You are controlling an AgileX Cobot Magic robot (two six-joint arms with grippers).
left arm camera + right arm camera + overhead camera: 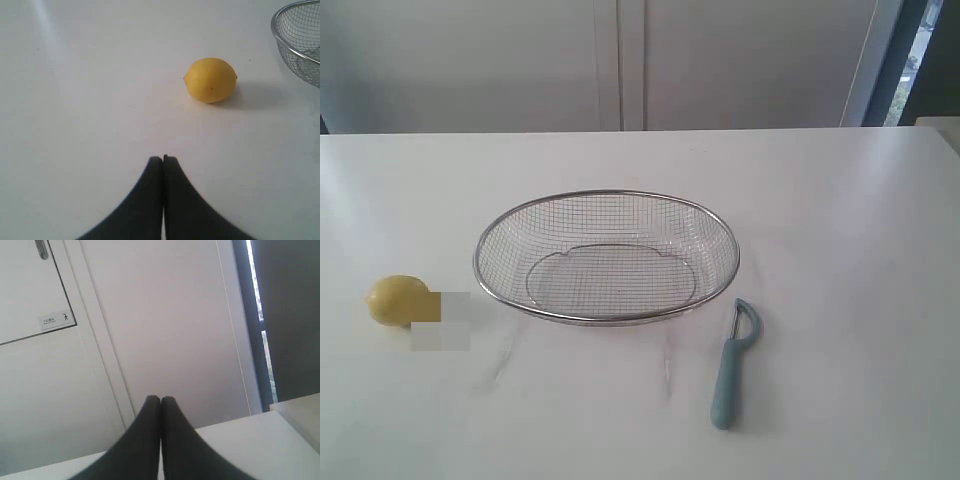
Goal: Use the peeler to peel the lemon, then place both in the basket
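The yellow lemon [397, 301] lies on the white table at the left, apart from the wire basket [607, 198] in the middle. The teal-handled peeler [731, 365] lies on the table in front of the basket's right end, blade head toward the basket. Neither arm shows in the exterior view. In the left wrist view my left gripper [163, 159] is shut and holds nothing, with the lemon [210, 80] on the table some way beyond its tips and the basket rim [285, 42] at the edge. My right gripper [161, 399] is shut and holds nothing, pointing at the wall.
A blurred pale patch [441, 321] sits beside the lemon in the exterior view. Cabinet doors [45, 355] and a dark window frame [250, 325] stand behind the table. The table's far edge [640, 131] runs along the wall.
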